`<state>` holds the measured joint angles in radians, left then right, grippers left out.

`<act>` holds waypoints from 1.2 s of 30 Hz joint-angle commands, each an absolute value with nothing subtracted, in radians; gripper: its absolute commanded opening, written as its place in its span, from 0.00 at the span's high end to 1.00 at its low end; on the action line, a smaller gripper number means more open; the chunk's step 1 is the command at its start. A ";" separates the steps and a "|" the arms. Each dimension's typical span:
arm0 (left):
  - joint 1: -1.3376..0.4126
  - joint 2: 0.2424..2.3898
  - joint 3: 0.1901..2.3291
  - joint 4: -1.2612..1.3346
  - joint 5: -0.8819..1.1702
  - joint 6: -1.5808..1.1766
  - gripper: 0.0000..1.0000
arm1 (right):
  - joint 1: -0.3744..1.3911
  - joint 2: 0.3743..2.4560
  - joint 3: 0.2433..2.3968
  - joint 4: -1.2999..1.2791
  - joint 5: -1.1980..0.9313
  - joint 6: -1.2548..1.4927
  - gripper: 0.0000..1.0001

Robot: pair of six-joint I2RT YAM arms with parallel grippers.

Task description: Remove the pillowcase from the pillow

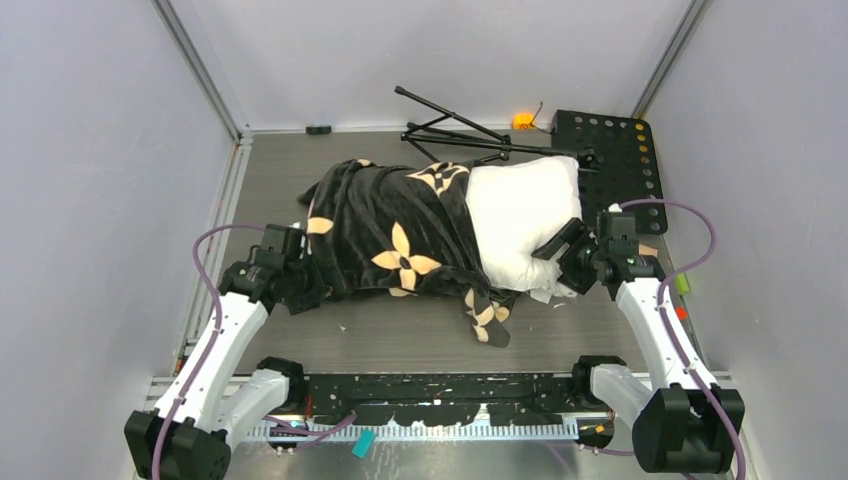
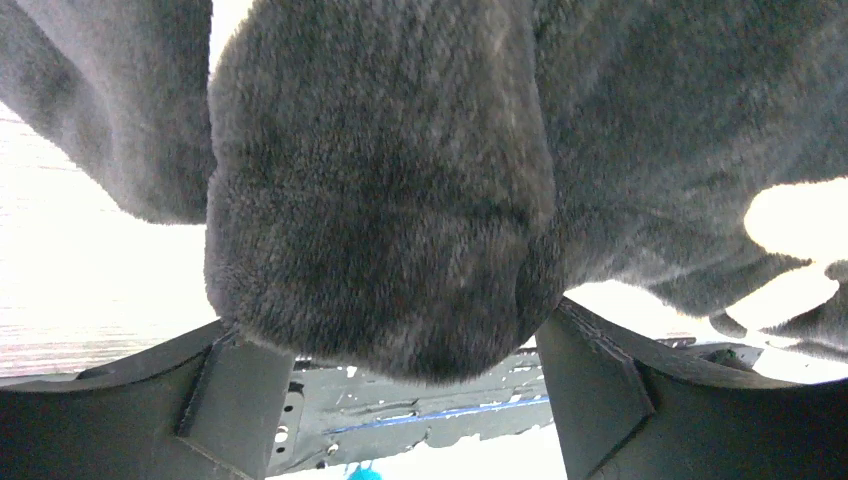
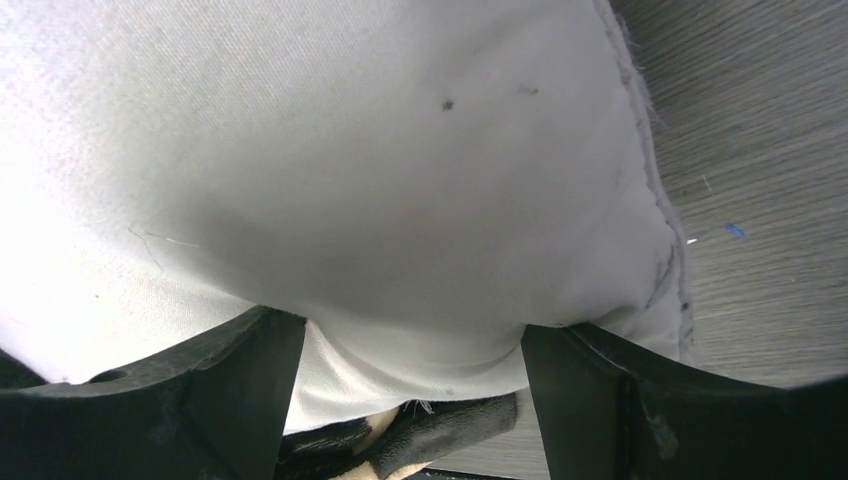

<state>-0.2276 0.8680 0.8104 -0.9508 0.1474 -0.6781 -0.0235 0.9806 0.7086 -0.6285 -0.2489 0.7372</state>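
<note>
black plush with tan-orange flowers, that's the pillowcase, and it's bunched over the left half of the pillow. the pillow's right half is bare white. the pillow lies across the middle of the grey counter, long side left to right in the top view. one loose flap of the case trails onto the counter just off the pillow's near edge.

the left end effector is at the pillow's left end, buried in the case. in its own wrist view the left end effector has a fat wad of the dark plush between its two fingers. the wad touches both of them, so it's closing on the pillowcase, with the fingers still well apart.

the right end effector is at the pillow's near right corner. from the right wrist, the white fabric bulges down between the fingers and creases there, so the right end effector is closing on the pillow itself. a scrap of the flowered case peeks out under the pillow in that view.

just past the pillow's right end lies a black perforated metal plate. just beyond the pillow's far edge lies a folded black tripod, with a small orange thing right behind it.
</note>
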 commanded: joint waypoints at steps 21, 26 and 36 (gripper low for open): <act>0.080 0.955 1.212 -0.883 -0.412 -0.480 1.00 | -0.025 0.967 1.118 -0.720 0.256 0.757 1.00; 0.089 0.961 1.324 -0.876 -0.482 -0.555 1.00 | -0.025 0.954 1.242 -0.717 0.319 0.770 1.00; 0.090 1.352 1.956 -1.007 -0.396 -0.494 1.00 | -0.025 1.258 1.771 -1.030 0.330 0.833 1.00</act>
<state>0.0475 1.1736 1.6886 -1.0264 -0.2794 -0.5346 0.0116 1.1397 1.5379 -1.0031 0.0555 0.8139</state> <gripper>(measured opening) 0.020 0.069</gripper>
